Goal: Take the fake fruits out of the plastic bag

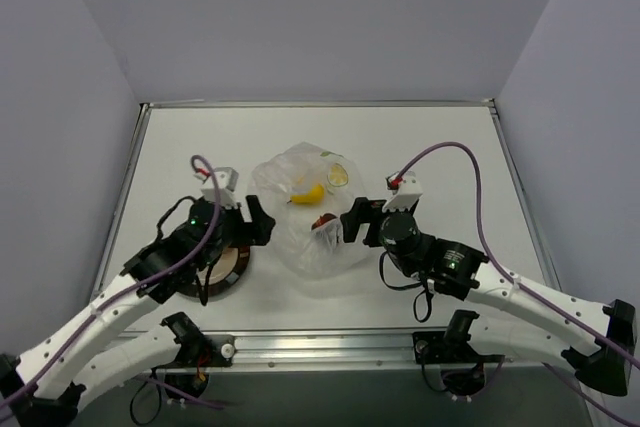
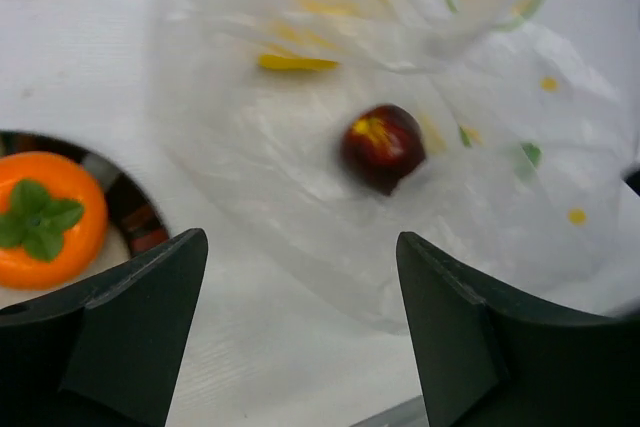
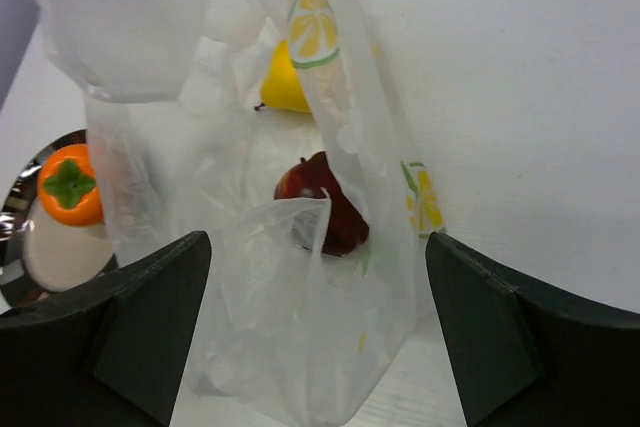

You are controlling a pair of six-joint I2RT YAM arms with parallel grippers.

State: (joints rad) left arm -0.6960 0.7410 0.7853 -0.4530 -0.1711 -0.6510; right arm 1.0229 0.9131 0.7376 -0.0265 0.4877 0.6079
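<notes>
Our right gripper (image 3: 318, 239) and left gripper (image 2: 300, 242) stood with fingers apart; we judged it best to pinch the plastic bag (image 3: 250, 347) clear of the dark red fruit (image 3: 325, 202).

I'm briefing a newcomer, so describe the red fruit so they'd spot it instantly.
Look at the clear bag on the white table. Inside, toward its near side, lies the red fruit: small, round, dark and glossy, unlike the yellow fruit behind it.
</notes>
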